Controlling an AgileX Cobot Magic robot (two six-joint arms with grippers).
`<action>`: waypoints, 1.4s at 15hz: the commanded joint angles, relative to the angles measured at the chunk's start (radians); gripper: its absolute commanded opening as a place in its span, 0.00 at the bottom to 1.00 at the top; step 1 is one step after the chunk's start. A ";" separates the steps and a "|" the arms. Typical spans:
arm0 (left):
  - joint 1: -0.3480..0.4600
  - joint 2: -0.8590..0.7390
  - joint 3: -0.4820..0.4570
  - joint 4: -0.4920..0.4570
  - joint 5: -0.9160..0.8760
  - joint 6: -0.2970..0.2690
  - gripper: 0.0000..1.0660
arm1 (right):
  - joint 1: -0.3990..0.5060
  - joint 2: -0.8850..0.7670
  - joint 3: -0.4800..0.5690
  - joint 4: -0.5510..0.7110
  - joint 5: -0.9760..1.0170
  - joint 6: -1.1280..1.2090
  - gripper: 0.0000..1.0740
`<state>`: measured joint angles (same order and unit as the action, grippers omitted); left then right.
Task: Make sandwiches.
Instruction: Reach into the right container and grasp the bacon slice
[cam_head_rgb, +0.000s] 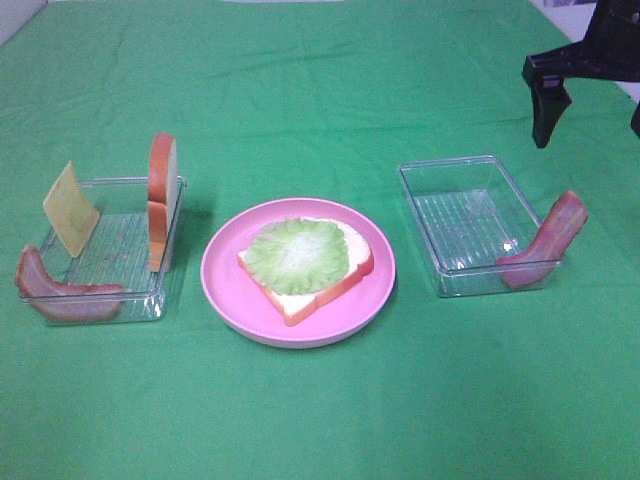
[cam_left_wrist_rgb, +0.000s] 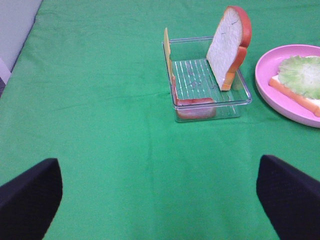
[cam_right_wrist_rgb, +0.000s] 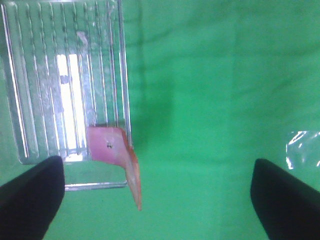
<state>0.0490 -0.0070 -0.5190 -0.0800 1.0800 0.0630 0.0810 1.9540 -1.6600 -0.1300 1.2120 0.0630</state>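
The left gripper (cam_left_wrist_rgb: 159, 197) hangs with its jaws spread wide and nothing between them, over bare green cloth (cam_head_rgb: 320, 420) and well apart from the left tray (cam_head_rgb: 115, 250). The right gripper (cam_head_rgb: 589, 135) is likewise spread and empty, raised beyond the far right corner of the right tray (cam_head_rgb: 460, 215).

The pink plate (cam_head_rgb: 218, 285) sits between the two clear trays. On it lies the flat bread slice (cam_head_rgb: 300, 300), and the lettuce leaf (cam_head_rgb: 296, 254) covers most of its top.

In the left tray, the upright bread slice (cam_head_rgb: 161, 200) stands on edge against the right wall. The left bacon strip (cam_head_rgb: 60, 293) curls along the near left corner. The cheese square (cam_head_rgb: 71, 208) leans at the far left wall, poking above the rim. The right bacon strip (cam_head_rgb: 548, 243) rests in the right tray's near right corner, its upper end leaning out over the wall.
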 joint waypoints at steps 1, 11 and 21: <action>0.005 -0.002 0.001 -0.005 -0.001 0.000 0.94 | -0.001 -0.002 0.068 0.009 0.033 0.004 0.90; 0.005 -0.002 0.001 -0.005 -0.001 0.000 0.94 | -0.001 0.000 0.291 0.051 -0.197 0.015 0.90; 0.005 -0.002 0.001 -0.005 -0.001 0.000 0.94 | -0.001 0.000 0.294 0.088 -0.224 0.015 0.32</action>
<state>0.0490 -0.0070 -0.5190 -0.0800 1.0800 0.0630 0.0810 1.9540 -1.3750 -0.0500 0.9950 0.0700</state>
